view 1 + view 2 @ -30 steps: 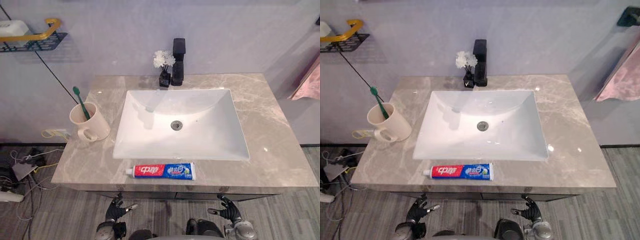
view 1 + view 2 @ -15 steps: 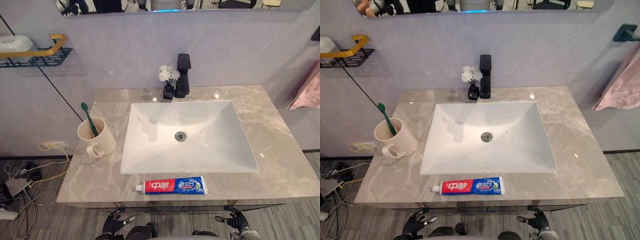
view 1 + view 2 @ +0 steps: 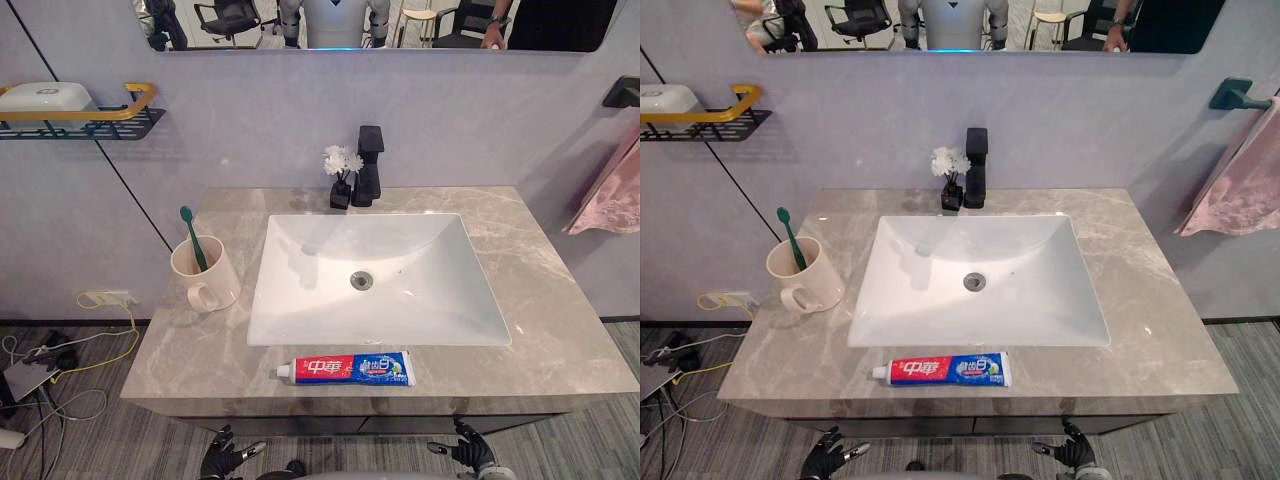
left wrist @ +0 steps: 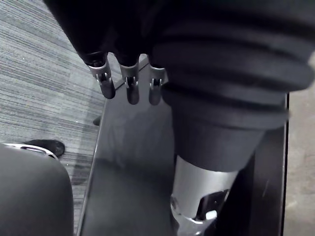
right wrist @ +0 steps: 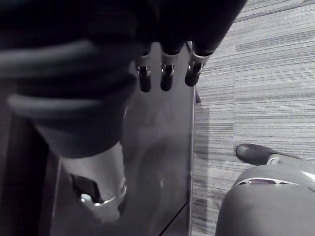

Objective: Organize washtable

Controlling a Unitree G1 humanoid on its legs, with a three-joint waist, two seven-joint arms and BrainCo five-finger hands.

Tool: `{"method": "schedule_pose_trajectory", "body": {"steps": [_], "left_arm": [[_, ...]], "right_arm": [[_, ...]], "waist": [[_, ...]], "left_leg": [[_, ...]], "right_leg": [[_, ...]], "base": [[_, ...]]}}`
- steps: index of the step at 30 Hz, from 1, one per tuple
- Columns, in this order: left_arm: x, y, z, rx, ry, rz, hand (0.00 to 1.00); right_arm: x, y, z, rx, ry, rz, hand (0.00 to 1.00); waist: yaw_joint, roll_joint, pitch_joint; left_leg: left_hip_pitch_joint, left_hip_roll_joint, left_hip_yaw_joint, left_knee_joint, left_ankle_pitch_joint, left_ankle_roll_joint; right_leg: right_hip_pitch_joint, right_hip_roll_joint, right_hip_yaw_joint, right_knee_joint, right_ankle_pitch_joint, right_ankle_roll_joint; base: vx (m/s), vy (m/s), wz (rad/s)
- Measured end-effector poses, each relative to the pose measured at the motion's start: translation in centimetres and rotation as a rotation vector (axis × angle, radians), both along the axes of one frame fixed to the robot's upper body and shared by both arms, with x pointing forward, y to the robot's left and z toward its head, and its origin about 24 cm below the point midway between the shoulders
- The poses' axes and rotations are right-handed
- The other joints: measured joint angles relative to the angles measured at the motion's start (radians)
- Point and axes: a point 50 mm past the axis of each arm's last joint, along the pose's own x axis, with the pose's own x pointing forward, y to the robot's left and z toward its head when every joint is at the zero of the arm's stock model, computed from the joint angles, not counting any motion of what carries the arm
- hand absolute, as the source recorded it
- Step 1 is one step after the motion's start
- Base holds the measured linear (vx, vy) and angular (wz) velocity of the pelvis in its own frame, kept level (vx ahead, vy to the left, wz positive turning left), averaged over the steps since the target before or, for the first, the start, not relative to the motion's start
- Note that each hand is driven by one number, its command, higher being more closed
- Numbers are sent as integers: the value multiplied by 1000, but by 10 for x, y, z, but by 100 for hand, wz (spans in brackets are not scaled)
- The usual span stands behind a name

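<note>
Toothpaste tube [image 3: 345, 368]: flat on the counter [image 3: 560, 300] along its near edge, cap to the left, just in front of the white sink [image 3: 375, 280], touched by nothing. Low beneath that edge, left hand [image 3: 222, 461] at the near left and right hand [image 3: 468, 451] at the near right, both with fingers loose and apart, holding nothing. Farther out, cream mug [image 3: 205, 275] with a green toothbrush [image 3: 192, 238] standing in it left of the sink, black faucet [image 3: 370, 165] and small vase of white flowers [image 3: 341, 180] at the far rim, pink towel [image 3: 610, 190] hanging at the far right.
</note>
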Motion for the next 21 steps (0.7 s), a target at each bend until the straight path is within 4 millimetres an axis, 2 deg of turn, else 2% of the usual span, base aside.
{"method": "schedule_pose_trajectory", "body": {"steps": [5, 11, 15, 18, 21], "left_arm": [[1, -1, -2, -1, 12, 0, 0], [2, 0, -5, 14, 41, 6, 0], [-1, 4, -6, 21, 50, 24, 0], [-4, 19, -4, 45, 47, 98, 0], [-10, 50, 4, 106, 37, 196, 0]], "right_arm": [[-13, -5, -5, 32, 26, -125, 0], [-29, -20, -7, 51, 33, -315, 0], [-29, -27, -5, 45, 19, -360, 0], [-31, -34, -4, 34, 12, -391, 0], [-29, -45, -1, 14, 9, -412, 0]], "waist": [[1, 1, -1], [2, 6, -1], [1, 9, -1], [1, 7, 0], [2, 12, 3]], "left_leg": [[0, -2, -19, -3, 4, 0], [-10, -8, -51, -9, 6, -1], [-18, -10, -62, -8, 6, -1], [-15, -13, -78, -3, 6, -1], [-15, -15, -90, -3, 6, -1]], "right_leg": [[16, -1, -21, -13, 2, 3], [33, -5, -59, -36, 5, 8], [36, -5, -70, -44, 5, 8], [56, -6, -92, -56, 6, 11], [65, -6, -107, -62, 6, 11]], "base": [[-3, -1, 11], [-6, -5, 17], [30, -7, 10], [31, -14, 17], [-2, -18, 14]]}}
